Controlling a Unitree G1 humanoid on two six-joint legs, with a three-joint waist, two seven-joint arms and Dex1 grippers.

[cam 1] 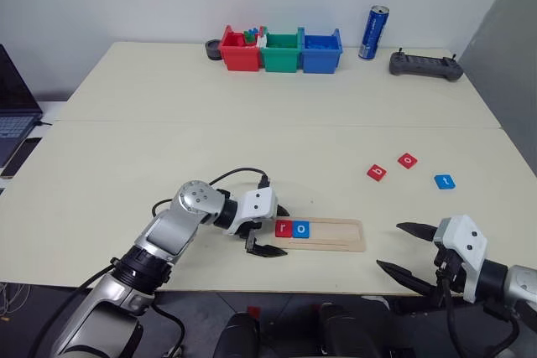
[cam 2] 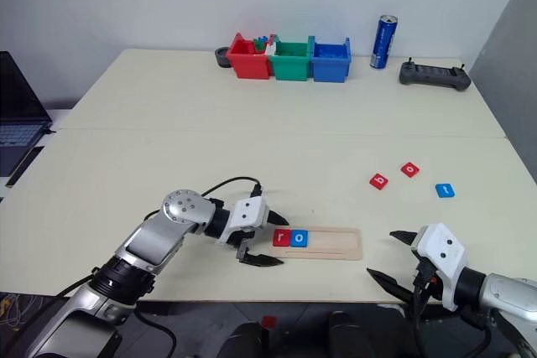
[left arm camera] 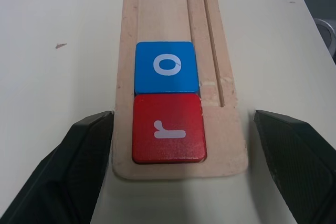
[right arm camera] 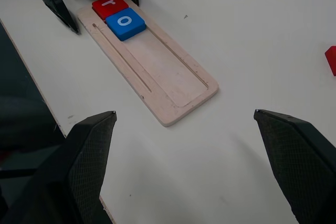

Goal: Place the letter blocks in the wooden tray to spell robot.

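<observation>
wooden tray (left arm camera: 173, 19): pale matt wood | letter blocks (left arm camera: 168, 127): smooth, slightly glossy

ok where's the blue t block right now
In the left eye view the blue t block lies loose on the table's right side, right of the red o block, away from the wooden tray.

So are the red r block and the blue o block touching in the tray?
Touching. The left wrist view shows the red r block and the blue o block edge to edge, no wood of the wooden tray between them.
</observation>
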